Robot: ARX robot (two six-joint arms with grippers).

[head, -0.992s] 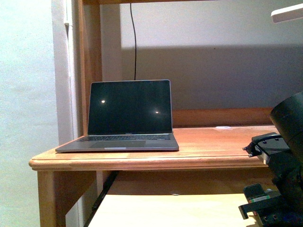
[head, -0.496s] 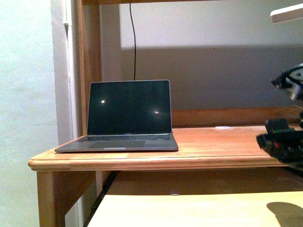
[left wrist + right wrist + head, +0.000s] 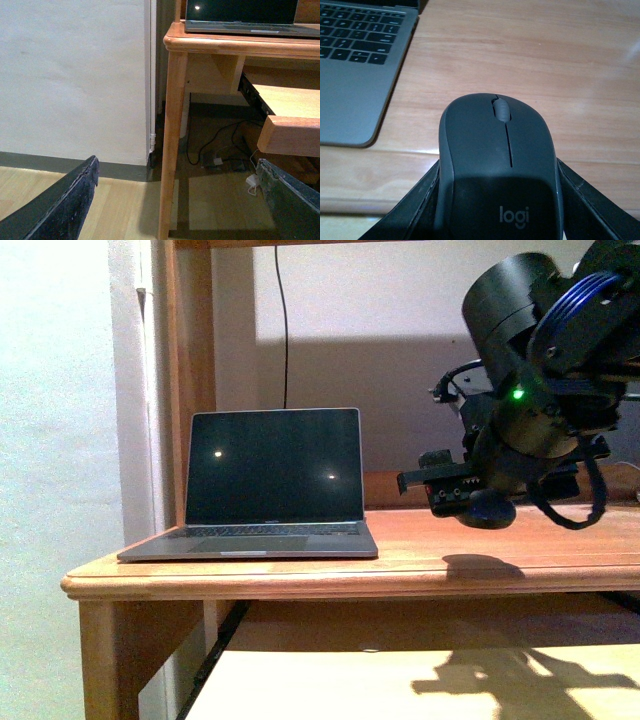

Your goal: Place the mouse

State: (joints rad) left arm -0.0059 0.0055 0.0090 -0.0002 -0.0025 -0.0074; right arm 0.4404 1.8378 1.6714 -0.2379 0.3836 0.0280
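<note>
The mouse (image 3: 497,165) is a dark grey oval with a scroll wheel and a "logi" logo. My right gripper (image 3: 497,167) is shut on it, one black finger (image 3: 415,205) against each side. In the front view the right gripper (image 3: 480,502) holds the mouse (image 3: 492,512) a little above the wooden desk top (image 3: 440,555), to the right of the laptop (image 3: 270,485), and casts a shadow on the wood below. My left gripper (image 3: 176,165) stands open low beside the desk leg (image 3: 172,140), with nothing between its fingers (image 3: 65,205). It does not show in the front view.
The open grey laptop (image 3: 355,65) with a dark screen sits on the left half of the desk. A pull-out shelf (image 3: 380,685) juts out below the desk top. Cables and an adapter (image 3: 217,160) lie on the floor under the desk. A wall (image 3: 75,75) stands to the left.
My right arm has risen from low at the right edge and swung left over the desk top, carrying the mouse. The laptop has not moved.
</note>
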